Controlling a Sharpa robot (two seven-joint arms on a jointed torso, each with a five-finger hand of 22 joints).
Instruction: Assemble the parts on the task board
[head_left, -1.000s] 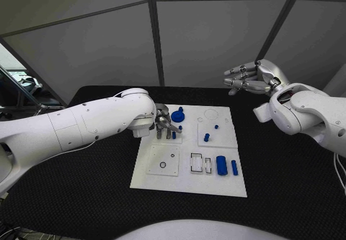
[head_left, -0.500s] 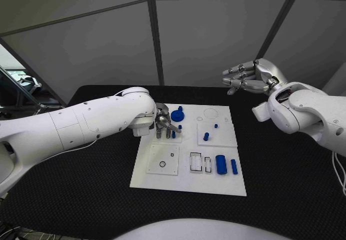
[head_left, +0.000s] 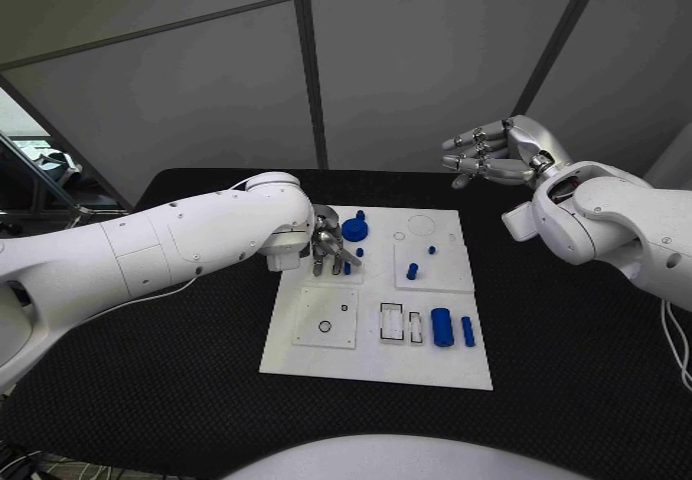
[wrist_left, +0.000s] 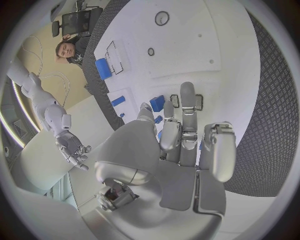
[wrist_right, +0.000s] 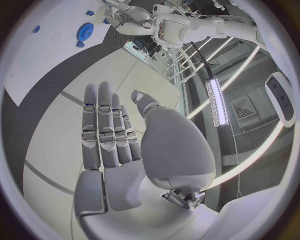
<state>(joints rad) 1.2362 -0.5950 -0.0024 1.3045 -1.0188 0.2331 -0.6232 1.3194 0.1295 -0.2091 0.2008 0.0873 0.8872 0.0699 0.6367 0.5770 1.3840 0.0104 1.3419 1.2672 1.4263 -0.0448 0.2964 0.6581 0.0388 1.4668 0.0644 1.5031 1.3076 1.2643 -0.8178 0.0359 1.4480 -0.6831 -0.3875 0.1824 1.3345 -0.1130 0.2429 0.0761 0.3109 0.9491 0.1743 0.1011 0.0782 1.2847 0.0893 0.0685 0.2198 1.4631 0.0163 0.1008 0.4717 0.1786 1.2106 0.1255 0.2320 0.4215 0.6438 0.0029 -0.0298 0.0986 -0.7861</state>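
The white task board (head_left: 378, 345) lies in the middle of the black table. My left hand (head_left: 329, 249) hovers low over its far left corner, fingers stretched out and thumb apart, holding nothing that I can see. A round blue gear-like part (head_left: 355, 230) stands just beyond the fingers, and a small blue peg (head_left: 346, 268) sits right beside them. Blue pieces (wrist_left: 157, 103) show past the fingertips (wrist_left: 187, 90) in the left wrist view. My right hand (head_left: 490, 152) is raised off the table at the back right, empty, with its fingers (wrist_right: 103, 125) spread.
Two blue cylinders (head_left: 441, 327) lie near the board's right front, next to narrow rectangular slots (head_left: 392, 323). Small blue pegs (head_left: 413, 270) stand mid-board. Grey panel walls close off the back. Bare black table (head_left: 577, 340) surrounds the board.
The right hand has drifted slightly to the left in the air. The left hand stays at the same spot over the board.
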